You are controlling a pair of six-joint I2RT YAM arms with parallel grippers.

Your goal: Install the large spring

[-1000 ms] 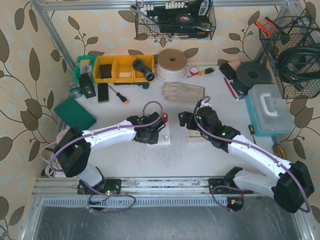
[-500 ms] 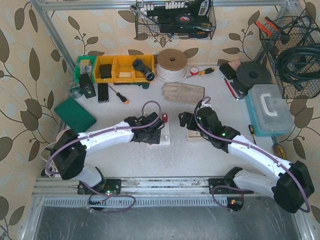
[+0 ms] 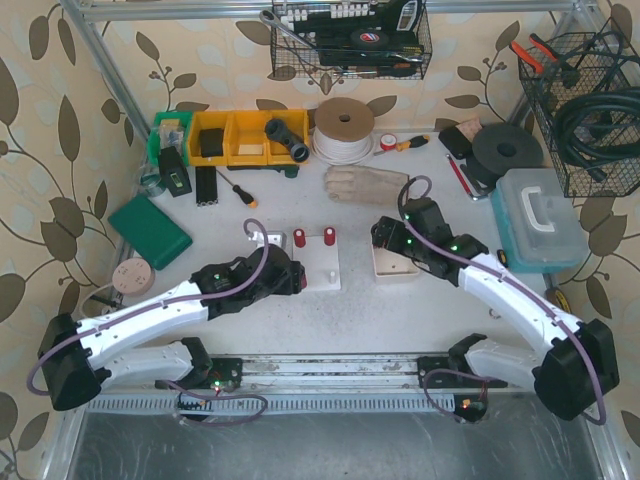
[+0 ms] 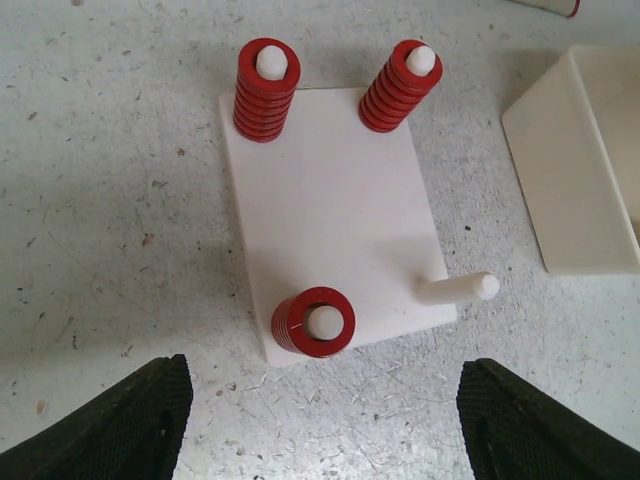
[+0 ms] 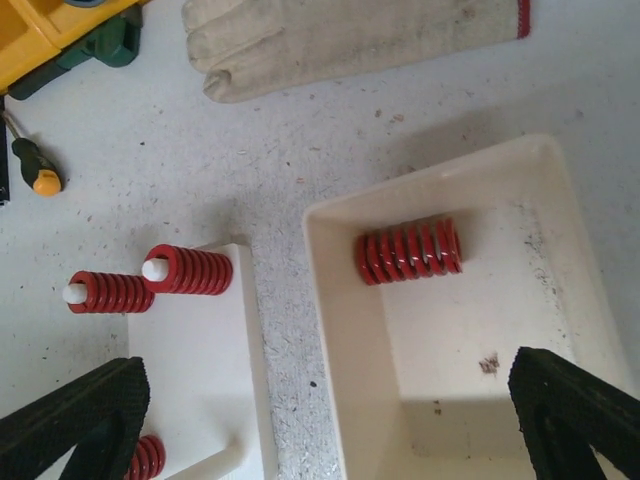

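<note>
A white base plate (image 4: 330,200) carries four pegs. Red springs sit on the two far pegs (image 4: 267,90) (image 4: 400,85) and on the near-left peg (image 4: 313,322). The near-right peg (image 4: 458,289) is bare. My left gripper (image 4: 320,430) hangs open just short of the plate's near edge, holding nothing. A large red spring (image 5: 408,251) lies on its side in the cream tray (image 5: 330,330). Over that tray my right gripper (image 5: 330,420) is open and empty. From above, the left gripper (image 3: 295,275) hides the plate's near-left corner, and the right gripper (image 3: 385,235) is over the tray (image 3: 395,268).
A work glove (image 3: 365,183) lies behind the plate, with yellow bins (image 3: 235,137), a cord spool (image 3: 344,128) and a screwdriver (image 3: 240,192) further back. A green pad (image 3: 150,228) lies at left. A clear toolbox (image 3: 540,218) stands at right.
The left gripper opened, left a red spring on the near-left peg and drew back toward the near left. The right arm shifted right and back over the tray.
</note>
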